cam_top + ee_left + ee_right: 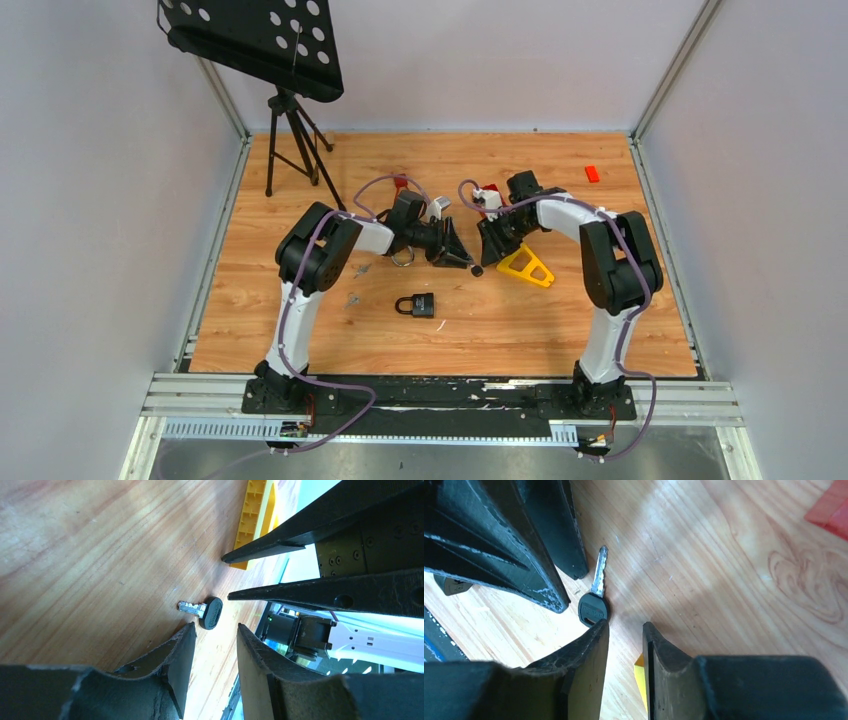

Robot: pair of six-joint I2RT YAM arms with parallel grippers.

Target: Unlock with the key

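A small key with a black head (206,612) lies flat on the wooden table (300,290), held by neither gripper; it also shows as key (594,597) and key (477,270). My left gripper (216,626) is open, its tips just short of the key's head. My right gripper (625,625) is open too, with nothing between its fingers and its left fingertip (601,627) right at the key's head. The two grippers face each other over the key, left gripper (465,262) and right gripper (490,247). The black padlock (417,305) lies apart, nearer the arm bases.
A yellow triangular piece (527,266) lies just right of the grippers, below my right wrist. A red block (592,173) sits at the far right. A tripod stand (290,150) stands at the back left. A metal ring (402,258) lies under my left arm.
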